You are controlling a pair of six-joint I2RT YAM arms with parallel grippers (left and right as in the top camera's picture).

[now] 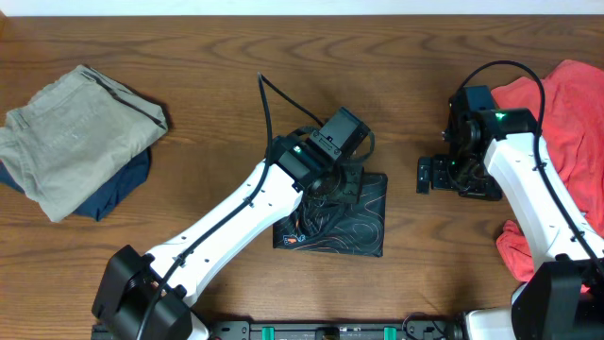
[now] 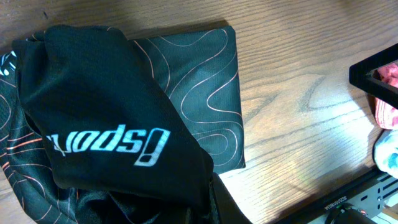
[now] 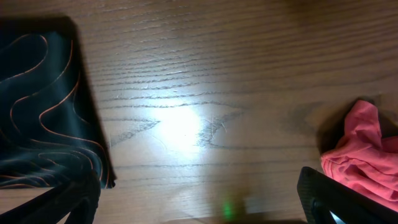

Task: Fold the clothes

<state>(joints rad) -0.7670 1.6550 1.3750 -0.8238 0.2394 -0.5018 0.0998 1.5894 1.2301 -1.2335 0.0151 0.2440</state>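
Note:
A black jersey point(image 1: 344, 222) with thin orange contour lines lies folded into a rough rectangle at the table's middle. My left gripper point(image 1: 326, 184) is well above its upper right part, shut on a bunched fold of the jersey. In the left wrist view that fold point(image 2: 112, 118), with white lettering, drapes over the flat part, and the gripper point(image 2: 205, 211) holds it up. My right gripper point(image 1: 429, 175) stands open to the jersey's right, apart from it. In the right wrist view its fingers point(image 3: 336, 199) are spread over bare wood, with the jersey's edge point(image 3: 43, 112) on the left.
A red shirt point(image 1: 571, 104) is heaped at the far right, with more red cloth point(image 1: 514, 250) by the right arm's base. A folded beige garment on a navy one point(image 1: 75, 137) lies at the far left. A pale blue cloth point(image 2: 388, 152) shows at the left wrist view's edge.

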